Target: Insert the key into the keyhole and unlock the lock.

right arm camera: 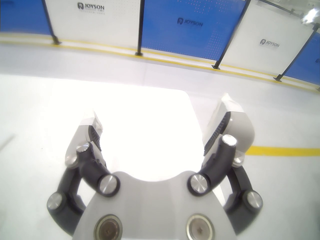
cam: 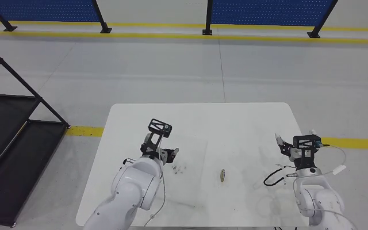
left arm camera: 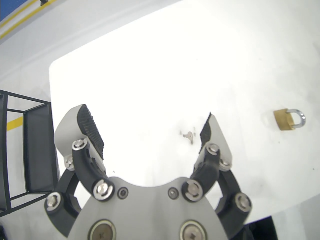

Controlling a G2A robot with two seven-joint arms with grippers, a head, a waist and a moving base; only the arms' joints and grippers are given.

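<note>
A small silver key (left arm camera: 188, 136) lies flat on the white table (cam: 241, 126). A brass padlock (cam: 222, 175) with a silver shackle lies on its side near the table's middle front, seen in the left wrist view as padlock (left arm camera: 287, 119). My left gripper (left arm camera: 146, 111) hangs open above the table, and the key sits just inside its finger on the padlock's side. In the top view the left gripper (cam: 164, 152) is to the left of the padlock. My right gripper (right arm camera: 160, 108) is open and holds nothing, over the table's right side, right gripper (cam: 295, 137).
A black metal rack (cam: 23, 144) stands on the floor off the table's left edge. A black cable (cam: 275, 177) loops on the table beside the right arm. Blue and white fence panels (right arm camera: 190, 23) line the far side of the floor.
</note>
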